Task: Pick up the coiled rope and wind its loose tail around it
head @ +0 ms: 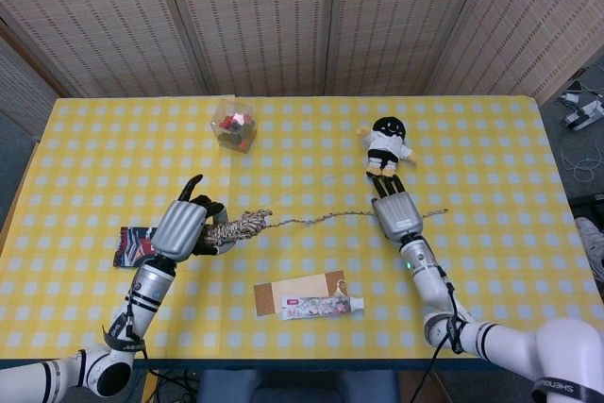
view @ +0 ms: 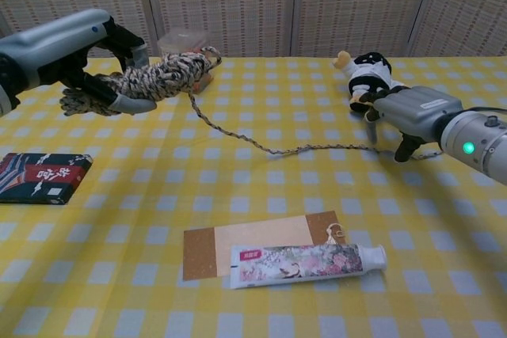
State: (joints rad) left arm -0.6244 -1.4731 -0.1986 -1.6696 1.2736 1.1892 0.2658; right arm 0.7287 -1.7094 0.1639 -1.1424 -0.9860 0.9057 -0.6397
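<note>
My left hand (head: 181, 228) (view: 71, 49) grips the coiled rope (head: 236, 226) (view: 154, 77), a mottled beige and brown bundle held above the table at the left. Its loose tail (head: 321, 218) (view: 261, 144) drops from the coil and runs right across the yellow checked cloth. My right hand (head: 396, 216) (view: 408, 112) sits over the tail near its far end, fingers pointing down on either side of the rope. A short end sticks out past that hand. The fingers do not pinch the tail.
A small doll (head: 387, 146) (view: 366, 73) lies just behind the right hand. A clear box (head: 234, 125) (view: 182, 41) stands at the back behind the coil. A toothpaste tube (head: 321, 306) (view: 305, 263) on a card (head: 297, 290) lies near the front. A dark packet (head: 132, 244) (view: 40, 177) lies at the left.
</note>
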